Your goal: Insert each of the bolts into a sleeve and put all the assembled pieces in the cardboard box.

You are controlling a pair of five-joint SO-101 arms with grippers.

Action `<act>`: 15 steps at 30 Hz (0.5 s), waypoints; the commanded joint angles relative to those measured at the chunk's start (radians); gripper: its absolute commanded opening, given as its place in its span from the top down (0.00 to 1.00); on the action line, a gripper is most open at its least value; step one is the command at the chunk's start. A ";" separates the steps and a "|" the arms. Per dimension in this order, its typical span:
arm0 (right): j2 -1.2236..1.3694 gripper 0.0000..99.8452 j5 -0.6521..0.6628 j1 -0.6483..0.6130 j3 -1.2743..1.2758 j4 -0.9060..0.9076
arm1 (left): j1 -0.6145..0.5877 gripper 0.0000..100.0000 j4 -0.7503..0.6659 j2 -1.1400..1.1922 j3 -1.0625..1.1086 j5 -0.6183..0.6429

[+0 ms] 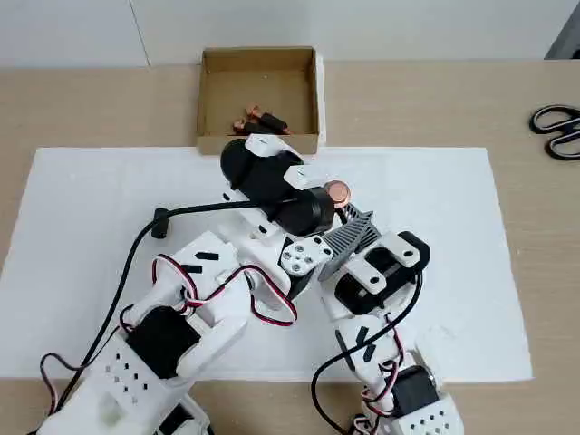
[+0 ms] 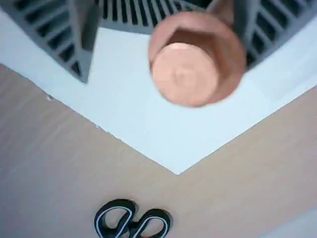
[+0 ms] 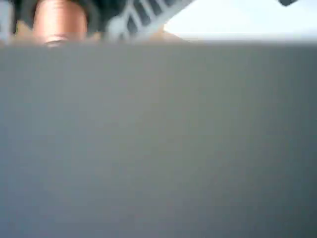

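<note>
Your left claw [image 1: 332, 205] hangs over the middle of the white sheet [image 1: 91, 227] with the copper bolt [image 1: 337, 192] at its tip, the bolt's round head filling much of the left wrist view. You cannot tell whether that claw pinches the bolt. Your right claw [image 1: 356, 234] sits just beside it, and you cannot tell its state either. Past the sheet's far edge stands the cardboard box [image 1: 318, 100], holding two copper-and-dark pieces [image 1: 258, 120]. Scissors [image 1: 557, 131] lie well apart on the bare bench [image 1: 91, 100].
</note>
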 commanded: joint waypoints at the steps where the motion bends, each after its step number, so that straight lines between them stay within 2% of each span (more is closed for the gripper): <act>1: -0.013 1.00 -0.008 -0.001 -0.003 0.004 | 0.003 0.82 -0.002 -0.006 -0.010 -0.002; 9: -0.013 1.00 -0.009 0.012 -0.078 0.163 | 0.003 0.82 0.000 -0.008 -0.010 -0.002; 15: -0.013 1.00 -0.012 0.053 -0.110 0.162 | 0.003 0.82 0.000 -0.009 -0.012 -0.002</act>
